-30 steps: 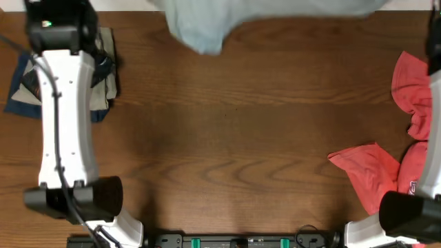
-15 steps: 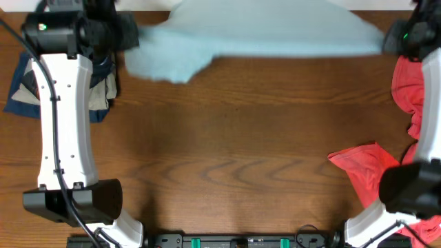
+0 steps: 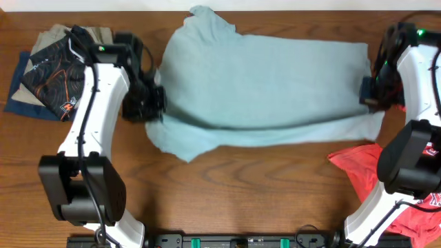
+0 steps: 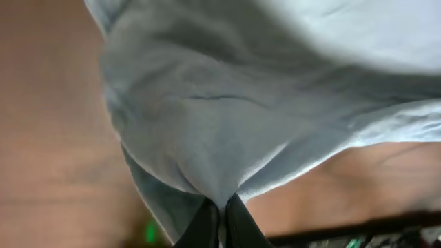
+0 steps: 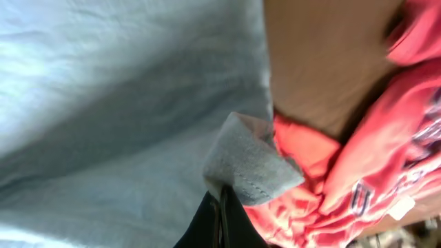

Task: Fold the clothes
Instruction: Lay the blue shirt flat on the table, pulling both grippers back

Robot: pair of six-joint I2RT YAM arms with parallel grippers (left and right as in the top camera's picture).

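Overhead: red shirts (image 3: 358,169) right of blue-grey T-shirt (image 3: 262,83), perhaps touching; folded garments (image 3: 48,76) left.

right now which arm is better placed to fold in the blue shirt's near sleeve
Probably left: the left gripper is shut on the blue shirt right beside that sleeve; the right gripper pinches the opposite end, by the red shirts.

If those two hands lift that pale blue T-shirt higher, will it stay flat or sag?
Probably sags: the pale blue T-shirt drapes in soft folds between the left hand and right hand. Likely light: small pinches hold it.
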